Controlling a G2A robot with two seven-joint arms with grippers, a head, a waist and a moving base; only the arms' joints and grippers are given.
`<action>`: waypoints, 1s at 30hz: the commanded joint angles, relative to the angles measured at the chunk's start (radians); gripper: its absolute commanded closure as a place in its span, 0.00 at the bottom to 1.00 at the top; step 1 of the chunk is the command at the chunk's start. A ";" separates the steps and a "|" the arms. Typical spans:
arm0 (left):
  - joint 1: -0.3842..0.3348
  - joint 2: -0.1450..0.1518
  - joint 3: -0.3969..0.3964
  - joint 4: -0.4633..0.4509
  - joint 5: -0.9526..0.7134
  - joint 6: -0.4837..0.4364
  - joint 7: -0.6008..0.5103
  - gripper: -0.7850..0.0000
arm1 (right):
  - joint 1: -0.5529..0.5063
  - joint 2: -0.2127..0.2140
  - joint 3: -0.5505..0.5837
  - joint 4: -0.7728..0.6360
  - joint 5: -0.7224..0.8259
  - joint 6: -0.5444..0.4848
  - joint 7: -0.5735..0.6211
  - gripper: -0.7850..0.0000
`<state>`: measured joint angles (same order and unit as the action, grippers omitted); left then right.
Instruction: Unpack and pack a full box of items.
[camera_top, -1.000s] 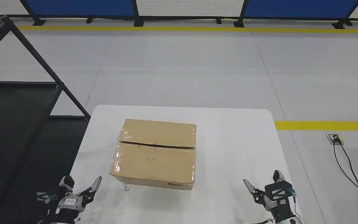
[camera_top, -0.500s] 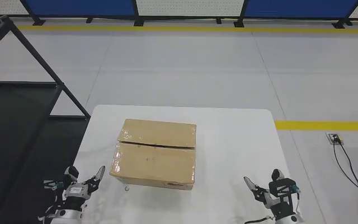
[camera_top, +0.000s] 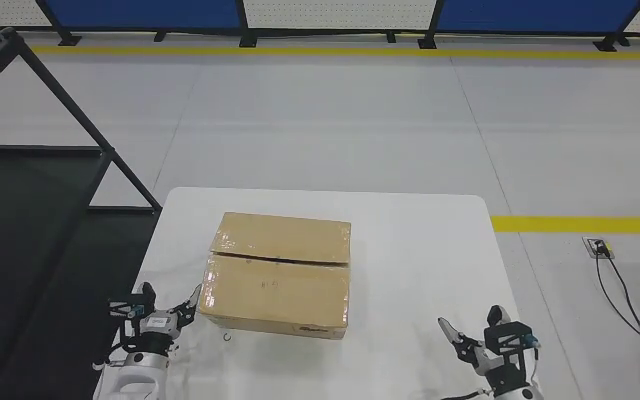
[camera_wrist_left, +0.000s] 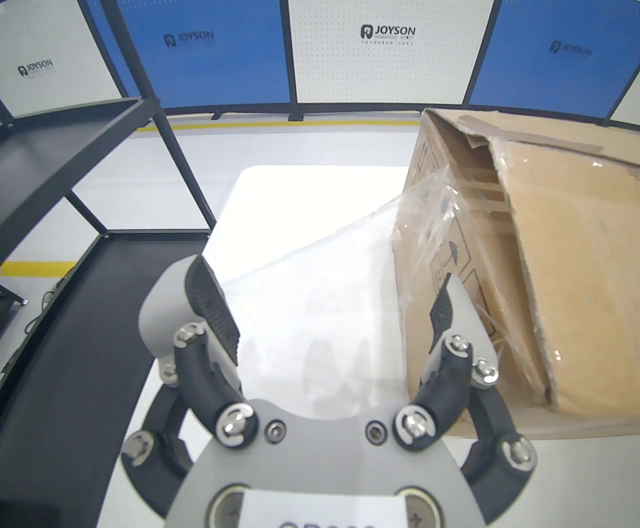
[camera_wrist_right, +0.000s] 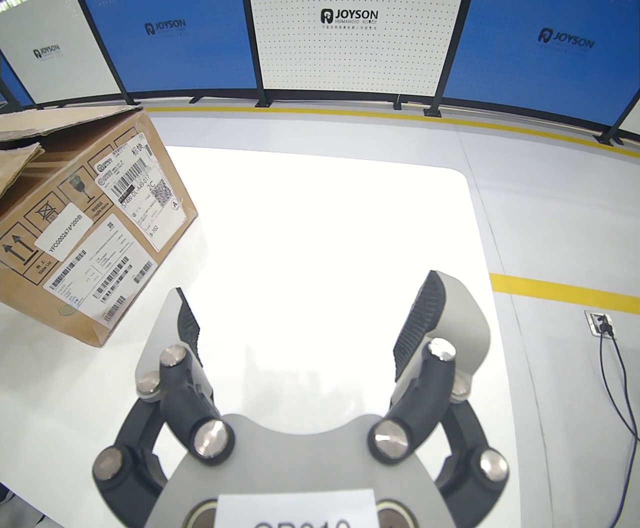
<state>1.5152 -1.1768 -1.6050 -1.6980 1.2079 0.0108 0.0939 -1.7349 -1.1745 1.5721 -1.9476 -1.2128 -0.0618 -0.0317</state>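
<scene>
Left gripper (camera_wrist_left: 325, 280): we see it spread wide and empty, at the table's (camera_top: 430, 260) near left corner. One pad is just beside the box (camera_top: 280, 275), and we cannot tell whether they touch.
Left margin: we note a black rack (camera_top: 60, 200) close along the table's left edge. We judge there is little room for the arm to swing outward.
Film (camera_wrist_left: 425, 210): we see loose clear wrap hanging off the box's left wall. We judge a pad could snag it and drag the box.
Box: we place it left of the table's centre, flat on the top, with its flaps folded shut.
Flap seam (camera_top: 280, 259): we judge that prying from one side alone could slide or tip the box, since nothing braces it.
Open table: we find bare surface from the box to the right edge, the widest room for setting items out.
Right gripper (camera_wrist_right: 306, 290): we see its jaws apart and holding nothing, near the front right corner, well apart from the box.
Right edge: we judge that items put down near this rounded corner could roll off onto the floor.
</scene>
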 joint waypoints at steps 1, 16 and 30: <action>-0.006 -0.001 0.003 0.002 0.000 -0.001 -0.003 0.00 | 0.000 -0.001 0.000 0.000 0.000 -0.002 0.002 0.00; 0.001 -0.008 0.036 -0.031 0.036 -0.034 -0.007 0.00 | 0.036 -0.007 -0.022 0.009 -0.020 0.002 0.034 0.00; -0.010 -0.016 0.105 -0.041 0.116 -0.050 -0.019 0.00 | 0.061 -0.013 -0.025 0.020 -0.018 -0.001 0.057 0.00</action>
<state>1.5053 -1.1920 -1.5053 -1.7376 1.3155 -0.0382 0.0738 -1.6760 -1.1869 1.5479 -1.9277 -1.2296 -0.0611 0.0226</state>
